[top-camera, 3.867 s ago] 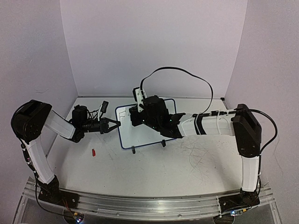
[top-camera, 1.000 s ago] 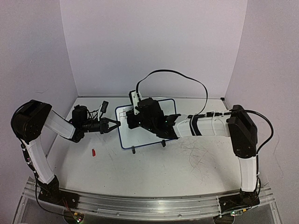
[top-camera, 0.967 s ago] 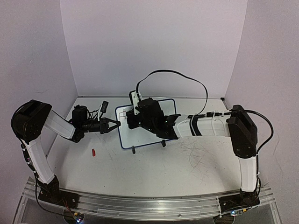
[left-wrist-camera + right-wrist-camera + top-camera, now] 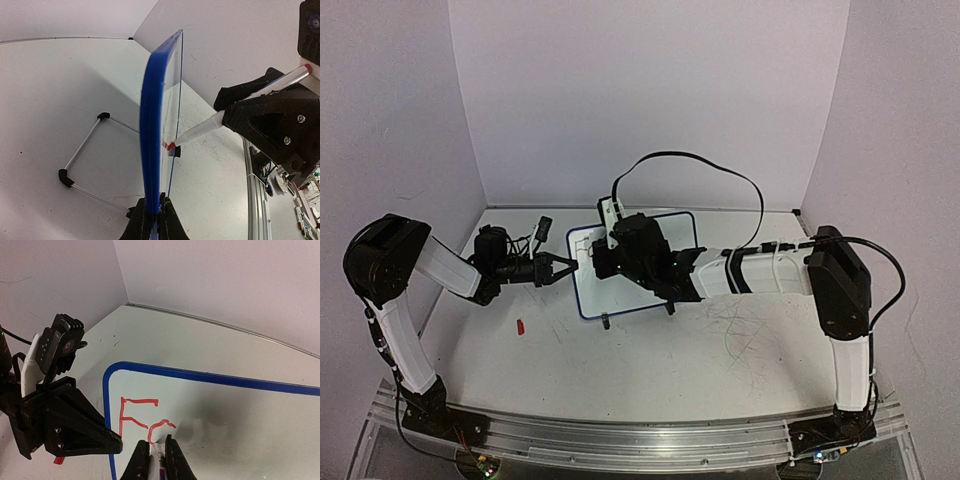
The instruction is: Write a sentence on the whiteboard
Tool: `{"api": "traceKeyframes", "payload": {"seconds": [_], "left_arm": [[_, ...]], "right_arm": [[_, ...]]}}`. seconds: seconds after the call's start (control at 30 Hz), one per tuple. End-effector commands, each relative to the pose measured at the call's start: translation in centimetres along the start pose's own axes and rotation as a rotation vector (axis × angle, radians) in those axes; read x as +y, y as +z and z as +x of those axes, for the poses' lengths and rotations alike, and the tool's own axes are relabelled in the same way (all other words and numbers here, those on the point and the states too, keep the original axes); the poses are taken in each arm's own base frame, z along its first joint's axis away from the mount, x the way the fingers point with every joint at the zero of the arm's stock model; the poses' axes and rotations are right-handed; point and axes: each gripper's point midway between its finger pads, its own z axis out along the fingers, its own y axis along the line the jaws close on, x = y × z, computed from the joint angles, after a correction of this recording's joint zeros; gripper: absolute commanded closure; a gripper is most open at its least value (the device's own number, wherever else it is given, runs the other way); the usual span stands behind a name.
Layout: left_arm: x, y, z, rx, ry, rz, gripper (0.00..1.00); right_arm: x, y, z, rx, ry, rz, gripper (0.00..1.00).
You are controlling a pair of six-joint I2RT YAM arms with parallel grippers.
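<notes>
Sentence (image 4: 142,422): I read only a red "F" and one rounded, unfinished letter beside it, in the upper left corner of the whiteboard (image 4: 225,405). The board stands propped on a wire stand (image 4: 80,150) with black feet, at the middle of the table (image 4: 670,370), toward the back wall.

Right gripper (image 4: 152,446): fingers pressed onto a white marker (image 4: 200,131). Its red tip touches the board face just beside the rounded letter.

Left gripper (image 4: 152,216): fingers pinched on the board's blue left edge (image 4: 150,125), one on each side.

Table is white, with thin scribble marks (image 4: 740,335) right of the board. A small red piece (image 4: 520,326) lies near the left arm, apart from the board. Walls (image 4: 650,90) are pale lilac and plain. A metal rail (image 4: 620,440) runs along the near edge.
</notes>
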Motion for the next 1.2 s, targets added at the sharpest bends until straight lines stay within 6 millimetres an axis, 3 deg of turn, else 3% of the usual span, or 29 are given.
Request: {"api": "traceKeyframes", "payload": {"seconds": [0.0,1.17], "left_arm": [[-0.6,-0.1,-1.0,-0.018,0.055,-0.001,1.0],[-0.6,0.1,-1.0,-0.016,0.056,0.001,1.0]], "right_arm": [[-2.1,-0.8,-2.3,-0.055,0.001,0.081,1.0],[-3.6,-1.0,-4.4,-0.1,0.009,0.125,1.0]]}}
